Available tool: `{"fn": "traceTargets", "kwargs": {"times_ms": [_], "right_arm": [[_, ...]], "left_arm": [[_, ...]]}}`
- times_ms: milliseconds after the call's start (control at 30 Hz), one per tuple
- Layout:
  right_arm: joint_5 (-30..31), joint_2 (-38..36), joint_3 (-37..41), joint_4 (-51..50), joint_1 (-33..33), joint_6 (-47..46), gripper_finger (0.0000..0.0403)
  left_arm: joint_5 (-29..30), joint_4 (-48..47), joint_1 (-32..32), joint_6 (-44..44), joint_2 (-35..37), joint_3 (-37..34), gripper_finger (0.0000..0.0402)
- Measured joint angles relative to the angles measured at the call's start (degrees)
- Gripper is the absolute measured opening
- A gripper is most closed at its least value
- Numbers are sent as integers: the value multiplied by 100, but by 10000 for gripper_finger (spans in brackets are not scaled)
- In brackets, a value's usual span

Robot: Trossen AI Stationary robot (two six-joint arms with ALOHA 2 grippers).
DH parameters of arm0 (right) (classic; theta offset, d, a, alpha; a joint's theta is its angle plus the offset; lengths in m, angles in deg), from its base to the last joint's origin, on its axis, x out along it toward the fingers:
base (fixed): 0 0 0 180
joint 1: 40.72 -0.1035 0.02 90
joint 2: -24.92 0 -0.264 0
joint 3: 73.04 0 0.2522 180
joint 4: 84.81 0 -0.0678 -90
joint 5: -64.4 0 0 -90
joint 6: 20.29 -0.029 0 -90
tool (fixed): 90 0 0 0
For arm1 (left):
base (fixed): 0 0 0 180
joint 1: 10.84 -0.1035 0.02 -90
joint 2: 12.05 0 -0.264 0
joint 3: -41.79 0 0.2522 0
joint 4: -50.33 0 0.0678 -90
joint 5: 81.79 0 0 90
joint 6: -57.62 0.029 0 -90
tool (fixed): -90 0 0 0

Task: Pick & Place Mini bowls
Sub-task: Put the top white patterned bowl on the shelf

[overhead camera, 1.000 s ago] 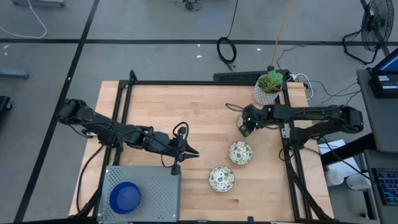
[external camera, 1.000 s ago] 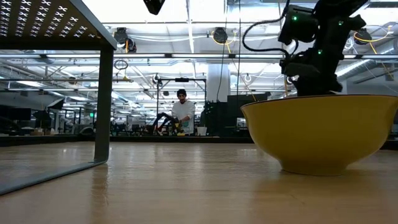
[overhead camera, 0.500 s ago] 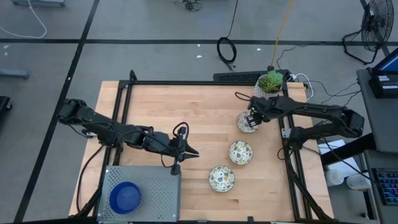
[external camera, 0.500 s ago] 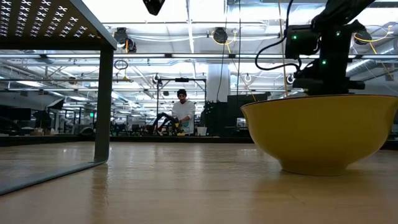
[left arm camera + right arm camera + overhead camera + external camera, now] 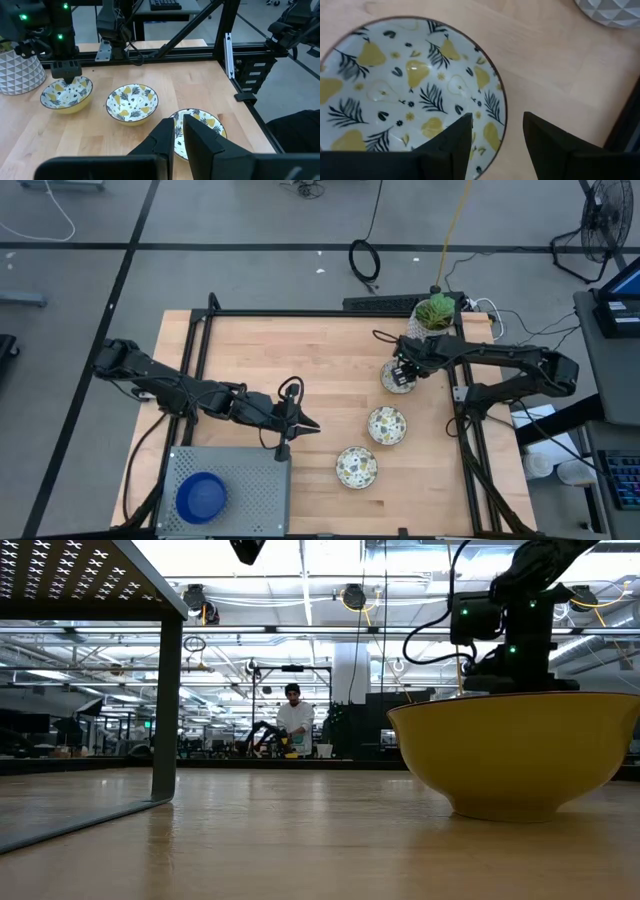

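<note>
Three mini bowls, cream-white inside with yellow pears and dark leaves, stand on their bases on the right half of the table: the far one (image 5: 396, 380), the middle one (image 5: 387, 425) and the near one (image 5: 356, 467). A blue mini bowl (image 5: 201, 497) sits on the grey perforated platform (image 5: 250, 480). My right gripper (image 5: 497, 120) points down over the far bowl, open. One finger (image 5: 447, 145) is over the bowl's inside and the other (image 5: 555, 145) is outside its rim (image 5: 501, 107); I see no contact. My left gripper (image 5: 305, 425) hangs slightly open at mid-table, holding nothing.
A white pot with a green plant (image 5: 432, 320) stands just beyond the far bowl, close to my right arm. A black frame (image 5: 320, 313) runs round the table. In the low view the near bowl's yellow outside (image 5: 515, 750) fills the right, with the platform's leg (image 5: 165, 710) at the left.
My right arm has swung a little toward the table's far edge. Its gripper has tipped more steeply downward and sunk slightly over the far bowl, which now shows beside it. The bowls and my left arm have kept still.
</note>
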Motion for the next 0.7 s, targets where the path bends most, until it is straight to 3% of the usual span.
{"fn": "traceTargets", "kwargs": {"times_ms": [700], "right_arm": [[-284, 0, 380, 601, 190, 105, 162]], "left_arm": [[0, -37, -2, 2, 0, 0, 47]]}}
